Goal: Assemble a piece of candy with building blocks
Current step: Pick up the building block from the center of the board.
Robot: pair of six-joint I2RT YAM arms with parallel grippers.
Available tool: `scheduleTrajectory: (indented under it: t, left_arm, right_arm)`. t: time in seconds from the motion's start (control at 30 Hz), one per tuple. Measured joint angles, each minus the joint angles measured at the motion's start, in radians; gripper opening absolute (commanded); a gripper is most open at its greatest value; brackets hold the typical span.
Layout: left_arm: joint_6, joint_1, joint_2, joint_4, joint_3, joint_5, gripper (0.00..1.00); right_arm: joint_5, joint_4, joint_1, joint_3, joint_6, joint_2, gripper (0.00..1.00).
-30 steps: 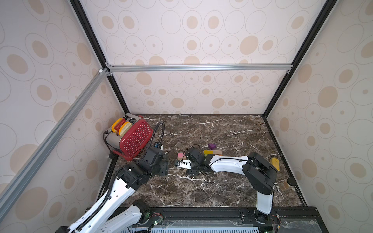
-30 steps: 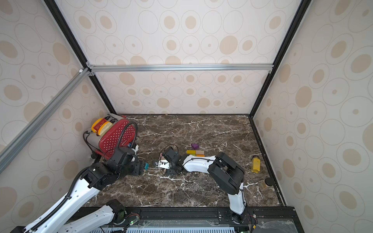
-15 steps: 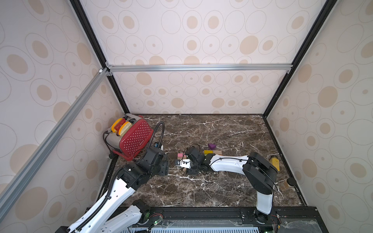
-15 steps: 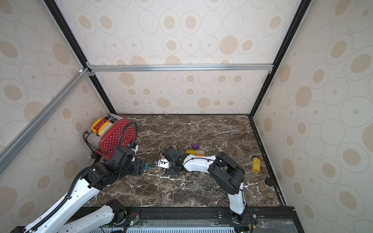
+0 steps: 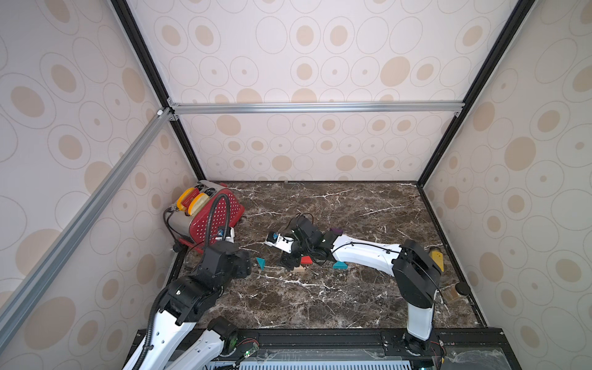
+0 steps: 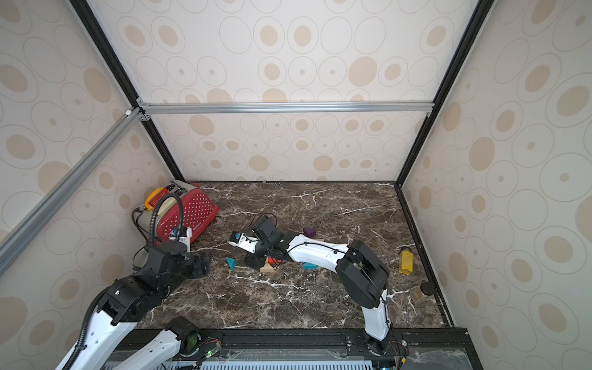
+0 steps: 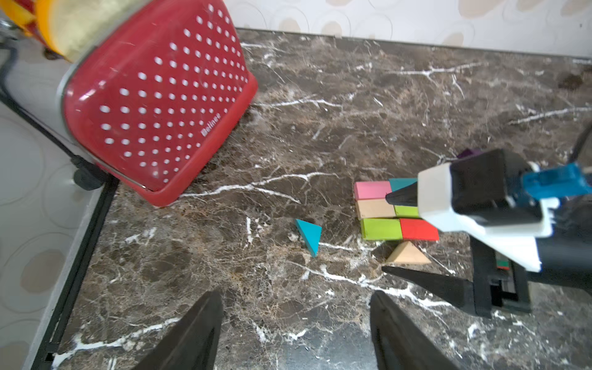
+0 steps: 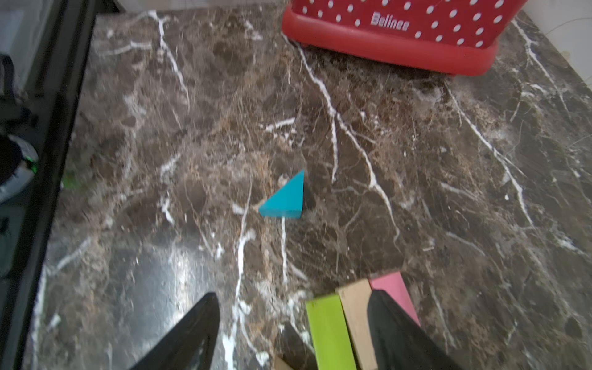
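Several building blocks lie flat in a tight cluster: pink (image 7: pixel 371 189), tan (image 7: pixel 376 208), green (image 7: pixel 381 229) and red (image 7: pixel 419 229) bricks. A tan wedge (image 7: pixel 407 254) lies beside the cluster. One teal wedge (image 7: pixel 309 235) lies alone between the arms, also seen in both top views (image 5: pixel 261 262) (image 6: pixel 230 263). My right gripper (image 8: pixel 293 294) hovers open over the cluster's edge, one finger above the tan and pink bricks. My left gripper (image 7: pixel 295 294) is open over bare marble, short of the teal wedge. A second teal wedge (image 5: pixel 339 265) and a purple block (image 5: pixel 336 230) lie by the right arm.
A red perforated toaster (image 5: pixel 211 214) stands at the back left, close behind the left arm. A yellow bottle (image 5: pixel 436 258) and a small jar (image 5: pixel 456 291) sit by the right wall. The enclosure walls ring the marble table (image 5: pixel 320 298).
My left gripper has drawn back slightly to the left and opened a little wider, and the lone teal wedge now shows in front of it. The right arm has risen and turned.
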Motion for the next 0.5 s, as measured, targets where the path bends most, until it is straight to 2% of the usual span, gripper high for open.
scheduleTrajectory:
  t: [0.13, 0.23, 0.4, 0.5]
  left_arm:
    - [-0.005, 0.003, -0.033, 0.0, 0.0, -0.026, 0.76]
    - [-0.006, 0.003, -0.034, 0.0, 0.0, -0.033, 0.76]
    - [-0.006, 0.003, -0.032, 0.0, 0.0, -0.032, 0.76]
    - [-0.006, 0.003, -0.027, 0.0, -0.001, -0.029, 0.76]
  right_arm:
    - [-0.042, -0.044, 0.002, 0.174, 0.109, 0.128, 0.76]
    - [-0.074, -0.08, 0.004, 0.269, 0.13, 0.223, 0.75]
    - [-0.09, -0.164, 0.012, 0.336, 0.032, 0.308, 0.77]
    - [-0.082, -0.243, 0.014, 0.44, -0.042, 0.376, 0.77]
